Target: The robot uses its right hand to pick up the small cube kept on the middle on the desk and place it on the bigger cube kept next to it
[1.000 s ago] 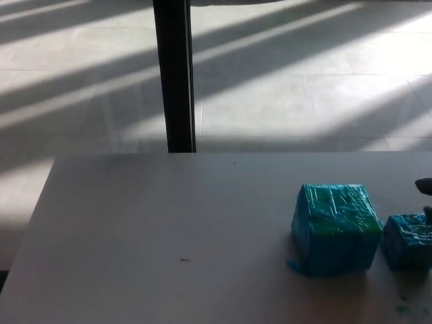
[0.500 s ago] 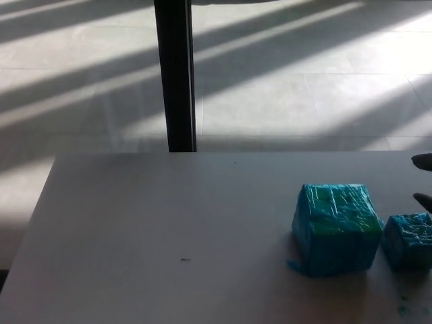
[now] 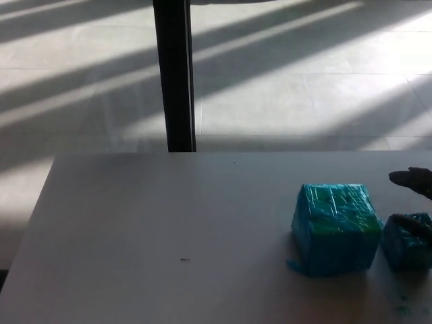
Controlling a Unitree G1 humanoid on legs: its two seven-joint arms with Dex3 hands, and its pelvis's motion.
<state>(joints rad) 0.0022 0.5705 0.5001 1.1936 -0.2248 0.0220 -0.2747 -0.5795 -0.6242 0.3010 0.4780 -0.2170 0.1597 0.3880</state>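
- A pale desk (image 3: 169, 236) fills the lower half of the head view, in dim light; its far edge runs straight across the middle of the picture.
- The bigger cube (image 3: 335, 228), wrapped in shiny teal film, stands flat on the desk toward the right edge, nearer the front edge than the far one.
- The small cube (image 3: 405, 243), in the same teal wrap, sits on the desk just beside the bigger cube, on its right side, partly cut off by the picture's right border.
- The right hand (image 3: 418, 202) enters from the right border: one dark finger (image 3: 408, 177) pokes out above the desk behind the small cube, and another dark finger lies across the top of that cube. The two are spread apart, one clear of the cube, the other across its top in view; whether the latter is pressing on it cannot be told.
- Beyond the desk, a dark upright post (image 3: 174, 74) rises from a sunlit tiled floor (image 3: 304, 74) crossed by slanting shadow bands.
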